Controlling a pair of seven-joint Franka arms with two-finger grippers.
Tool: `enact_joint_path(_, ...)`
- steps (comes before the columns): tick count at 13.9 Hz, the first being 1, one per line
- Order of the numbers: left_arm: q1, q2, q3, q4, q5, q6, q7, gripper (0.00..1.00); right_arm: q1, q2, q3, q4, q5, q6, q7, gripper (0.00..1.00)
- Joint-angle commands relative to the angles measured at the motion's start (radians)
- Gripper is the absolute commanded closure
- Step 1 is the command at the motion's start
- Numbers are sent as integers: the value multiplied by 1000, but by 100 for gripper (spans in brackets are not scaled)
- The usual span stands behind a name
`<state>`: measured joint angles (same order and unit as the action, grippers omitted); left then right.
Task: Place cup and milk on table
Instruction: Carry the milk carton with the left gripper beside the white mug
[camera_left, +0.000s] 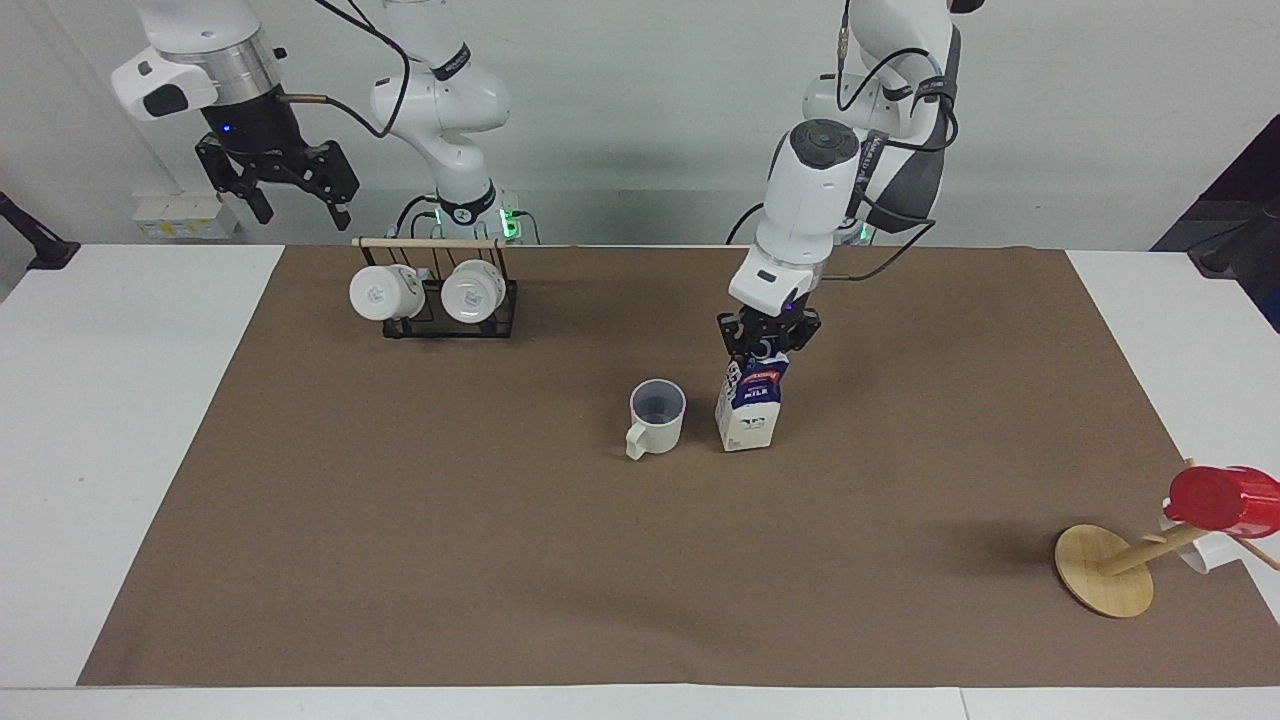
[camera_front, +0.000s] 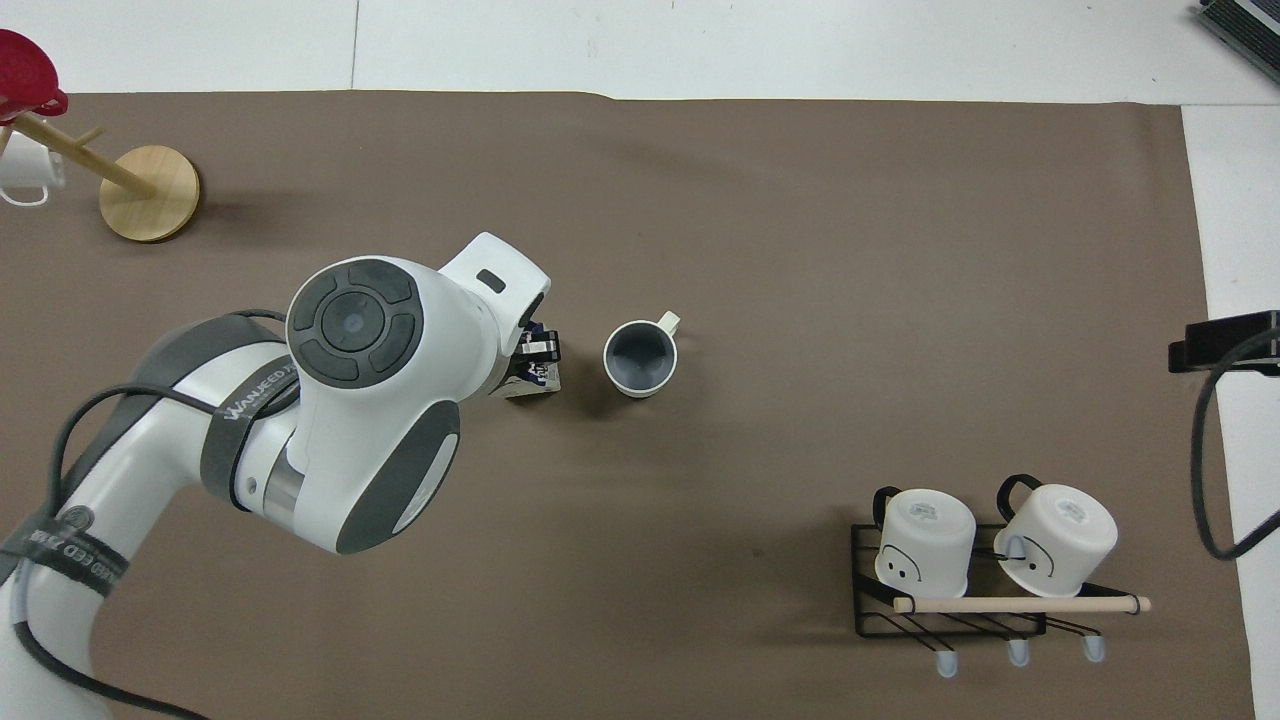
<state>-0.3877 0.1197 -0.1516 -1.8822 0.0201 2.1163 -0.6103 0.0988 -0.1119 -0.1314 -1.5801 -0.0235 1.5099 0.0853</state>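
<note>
My left end effector (camera_left: 766, 347) is pinched tight on the gable top of the milk (camera_left: 748, 405), coming at it from straight above. The carton's long axis runs almost upright, and its base looks to be on or just off the brown mat of the counter (camera_left: 400, 560); I can't tell which. So the thing sits directly under the end effector, and letting go is, I judge, what comes next.

The cup (camera_left: 656, 416) stands upright on the mat just beside the milk, toward the right arm's end, apart from it, handle pointing away from the robots.

My right end effector (camera_left: 285, 185) waits high above its own end, fingers spread, holding nothing.

From overhead, the left arm's wrist hides most of the carton and the grip itself.
</note>
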Motion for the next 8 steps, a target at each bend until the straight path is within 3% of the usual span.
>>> enact_joint_path(1, -19, 17, 15, 11, 29, 14, -16, 61, -5, -14, 0, -21, 4, 18, -6, 0)
enact_joint_path(8, -19, 20, 15, 6, 29, 13, -11, 59, -7, -18, 0, -26, 4, 18, -6, 0)
